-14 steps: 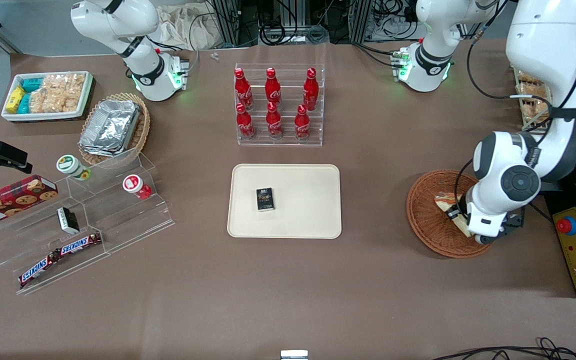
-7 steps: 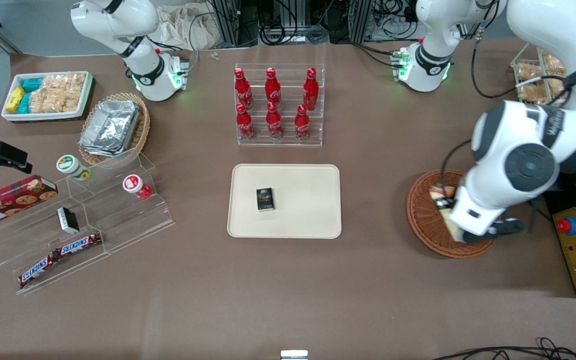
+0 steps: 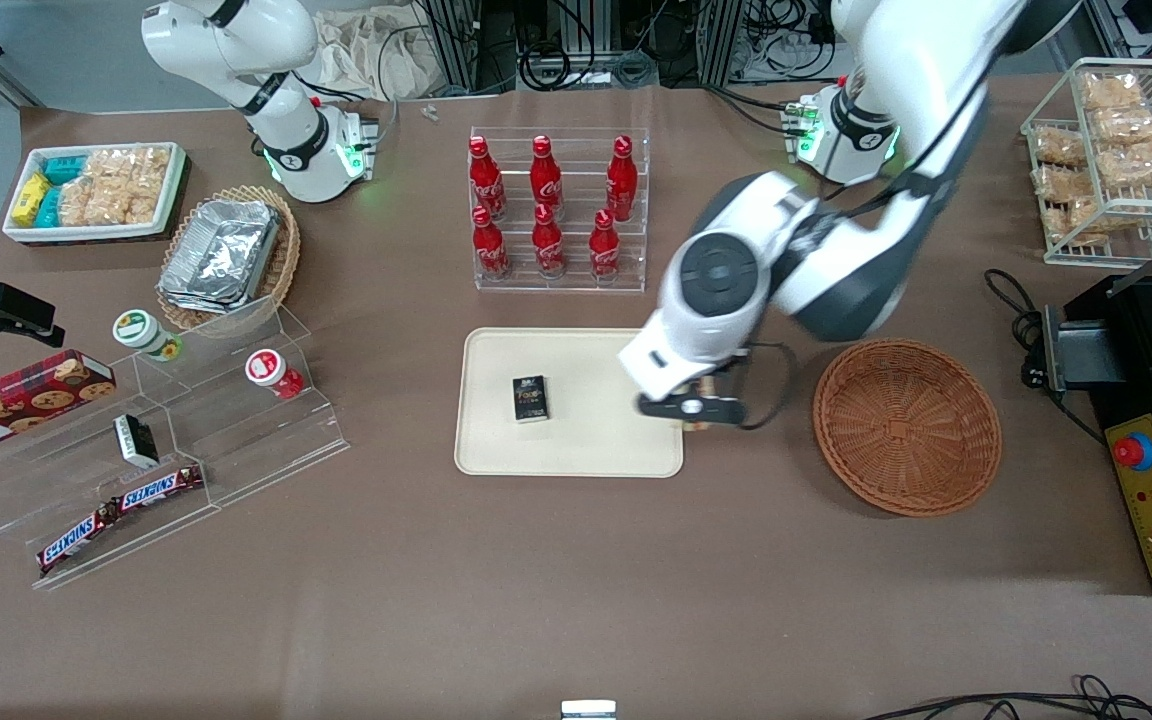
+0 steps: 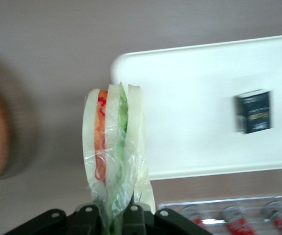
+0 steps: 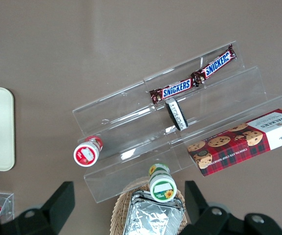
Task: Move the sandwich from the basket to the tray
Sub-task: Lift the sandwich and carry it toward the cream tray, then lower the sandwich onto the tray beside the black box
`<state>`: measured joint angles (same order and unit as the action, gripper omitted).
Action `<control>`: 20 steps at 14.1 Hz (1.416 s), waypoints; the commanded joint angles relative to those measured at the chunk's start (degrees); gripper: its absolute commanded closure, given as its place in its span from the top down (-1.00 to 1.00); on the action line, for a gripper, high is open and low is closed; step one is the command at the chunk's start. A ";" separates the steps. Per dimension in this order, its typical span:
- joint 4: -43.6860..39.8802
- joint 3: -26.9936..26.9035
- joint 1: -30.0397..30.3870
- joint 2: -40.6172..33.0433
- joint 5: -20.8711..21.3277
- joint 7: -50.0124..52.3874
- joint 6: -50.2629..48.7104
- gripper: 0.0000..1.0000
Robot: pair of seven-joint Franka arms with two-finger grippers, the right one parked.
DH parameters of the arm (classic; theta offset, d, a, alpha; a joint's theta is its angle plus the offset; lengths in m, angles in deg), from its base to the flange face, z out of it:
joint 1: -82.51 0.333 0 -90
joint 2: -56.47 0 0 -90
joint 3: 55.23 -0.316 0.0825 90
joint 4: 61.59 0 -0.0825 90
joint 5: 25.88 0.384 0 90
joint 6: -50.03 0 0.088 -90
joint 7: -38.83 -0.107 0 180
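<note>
Left wrist view shows the gripper (image 4: 115, 218) clamped on one edge of the sandwich (image 4: 112, 152), held up over the tray (image 4: 199, 78) rim nearest the basket (image 3: 906, 425); it looks light, soft and slippery-wrapped, so that gentle edge pinch suits it.

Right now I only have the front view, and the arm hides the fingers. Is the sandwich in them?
Observer: Yes. The left wrist view shows the gripper shut on the sandwich, holding it by one wrapped end.
Operator: Held how?
Observer: On edge, with its layers facing the wrist camera: red and green filling between pale bread.
Operator: Over the tray?
Observer: Partly. It lines up with one edge of the tray, and the rest is over the brown table. The small black box on the tray sits well clear of it.
</note>
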<state>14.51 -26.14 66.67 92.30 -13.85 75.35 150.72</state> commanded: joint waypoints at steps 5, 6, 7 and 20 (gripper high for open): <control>-5.88 -0.53 -2.80 12.76 5.78 2.50 9.60 -0.88; -5.01 -0.53 -2.80 12.94 6.94 2.94 9.69 -0.88; -4.22 -0.53 -2.88 13.29 7.21 2.94 10.30 -0.87; -0.87 -0.27 -3.59 12.26 9.24 3.38 8.83 0.99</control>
<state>13.07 -26.58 63.03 107.71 -5.08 77.45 162.49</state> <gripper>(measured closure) 0.445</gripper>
